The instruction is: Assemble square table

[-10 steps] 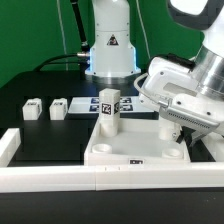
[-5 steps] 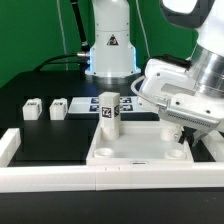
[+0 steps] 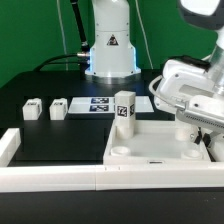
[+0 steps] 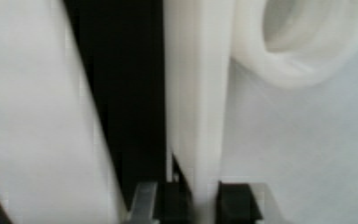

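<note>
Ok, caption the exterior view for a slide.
The gripper clamps the square tabletop; two legs stand in corner sockets, two loose legs rest on the table.

a robotics laboratory: a white industrial robot arm base (image 3: pixel 110 40) bearing a black triangular warning sticker (image 3: pixel 113 42) and a blue glowing light (image 3: pixel 92 62) stands at the back of a matte black workbench (image 3: pixel 50 135), thin cables (image 3: pixel 74 28) trailing behind it against a plain green cloth backdrop (image 3: pixel 25 35). the arm's bulky white wrist housing (image 3: pixel 190 90) hangs over the bench at the exterior view's right. printed black-and-white tags mark the thin flat white marker board (image 3: pixel 100 105) and the white plastic square table slab (image 3: pixel 160 150), and long white border rails (image 3: pixel 50 178) fence the work area.
</note>
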Controlling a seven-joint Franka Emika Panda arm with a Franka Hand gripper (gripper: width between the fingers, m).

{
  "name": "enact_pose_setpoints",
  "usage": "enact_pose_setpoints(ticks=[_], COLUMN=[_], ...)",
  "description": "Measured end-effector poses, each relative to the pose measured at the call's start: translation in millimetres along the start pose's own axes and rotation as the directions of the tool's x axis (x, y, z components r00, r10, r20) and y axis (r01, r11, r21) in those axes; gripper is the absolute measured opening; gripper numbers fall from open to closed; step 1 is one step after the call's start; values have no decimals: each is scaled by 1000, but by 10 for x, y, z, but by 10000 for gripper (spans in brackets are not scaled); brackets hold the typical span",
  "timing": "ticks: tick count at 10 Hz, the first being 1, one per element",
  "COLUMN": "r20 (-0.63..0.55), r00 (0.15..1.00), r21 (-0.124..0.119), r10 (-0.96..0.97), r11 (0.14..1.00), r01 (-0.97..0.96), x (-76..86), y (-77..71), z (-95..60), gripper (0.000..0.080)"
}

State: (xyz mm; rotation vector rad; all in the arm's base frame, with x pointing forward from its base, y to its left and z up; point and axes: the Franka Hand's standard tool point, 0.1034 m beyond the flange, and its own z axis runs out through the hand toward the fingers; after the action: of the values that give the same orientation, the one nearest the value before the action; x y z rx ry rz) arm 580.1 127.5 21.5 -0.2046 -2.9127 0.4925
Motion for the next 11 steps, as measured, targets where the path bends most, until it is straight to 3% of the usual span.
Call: enact_pose_setpoints(ticks=[1,5,6,7,8,9,10,11], r20=[-10,-16,-20,-24,-29,-33,-35,-36], r00=[1000,1000,1000,1000,1000,999,999,999], r21=[16,26,38,48,58,63,65,64], r10=[-8,-16,-11,-5,2,6,9,10], r11=[1000,1000,999,999,998,998,998,998], r01=[9,17,11,6,0,-4,-6,-8], x=[-1,-6,-12,-17,-19,-20,-23,-26], y=[-4,-67,-124,-179,-235,-269,-285,-294], z=[-9,29,29,21,16,13,13,16], gripper=[63,67,311,311,519,519,621,621])
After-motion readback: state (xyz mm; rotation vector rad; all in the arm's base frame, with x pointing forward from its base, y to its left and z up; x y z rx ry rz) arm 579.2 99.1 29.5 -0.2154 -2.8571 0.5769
